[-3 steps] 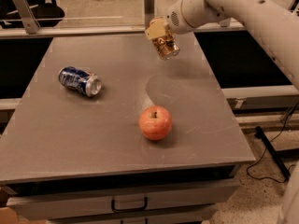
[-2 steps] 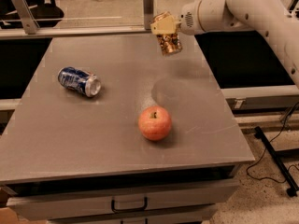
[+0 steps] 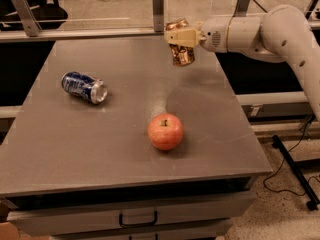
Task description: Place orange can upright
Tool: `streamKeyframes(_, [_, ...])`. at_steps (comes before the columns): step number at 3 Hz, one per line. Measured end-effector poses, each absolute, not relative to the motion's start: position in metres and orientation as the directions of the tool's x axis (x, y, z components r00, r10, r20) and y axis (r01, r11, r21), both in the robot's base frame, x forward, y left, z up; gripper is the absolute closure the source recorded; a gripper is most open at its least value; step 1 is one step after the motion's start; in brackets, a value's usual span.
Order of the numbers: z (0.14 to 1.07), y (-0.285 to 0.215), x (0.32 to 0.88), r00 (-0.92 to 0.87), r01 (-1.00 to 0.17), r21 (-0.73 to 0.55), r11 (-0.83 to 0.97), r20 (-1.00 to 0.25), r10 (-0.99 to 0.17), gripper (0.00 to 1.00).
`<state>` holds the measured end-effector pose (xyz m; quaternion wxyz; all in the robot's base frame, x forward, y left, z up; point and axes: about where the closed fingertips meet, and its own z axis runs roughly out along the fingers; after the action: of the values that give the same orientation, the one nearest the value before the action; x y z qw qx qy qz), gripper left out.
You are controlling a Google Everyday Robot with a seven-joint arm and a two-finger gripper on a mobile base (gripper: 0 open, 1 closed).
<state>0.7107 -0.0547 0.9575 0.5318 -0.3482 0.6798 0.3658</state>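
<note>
The orange can (image 3: 180, 48), copper-orange with a silver end, hangs in the air above the far right part of the grey table (image 3: 125, 94). It stands roughly upright, slightly tilted. My gripper (image 3: 181, 36) reaches in from the right on a white arm (image 3: 260, 31) and is shut on the orange can's middle, well above the tabletop. The can's shadow falls on the table below it.
A blue can (image 3: 84, 87) with silver ends lies on its side at the table's left. A red-orange apple (image 3: 165, 131) sits in front of the centre. A rail with metal posts (image 3: 158, 6) runs behind the table. Drawers (image 3: 137, 218) are under the front edge.
The arm has swung lower and more level, and the gripper with the orange can has shifted slightly to the right, the can turning closer to upright.
</note>
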Motion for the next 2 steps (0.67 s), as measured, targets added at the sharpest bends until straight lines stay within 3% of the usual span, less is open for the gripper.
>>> streamKeyframes(2, [0.933, -0.054, 0.675, 0.046, -0.935, -0.061, 0.349, -0.998, -0.052, 1.00])
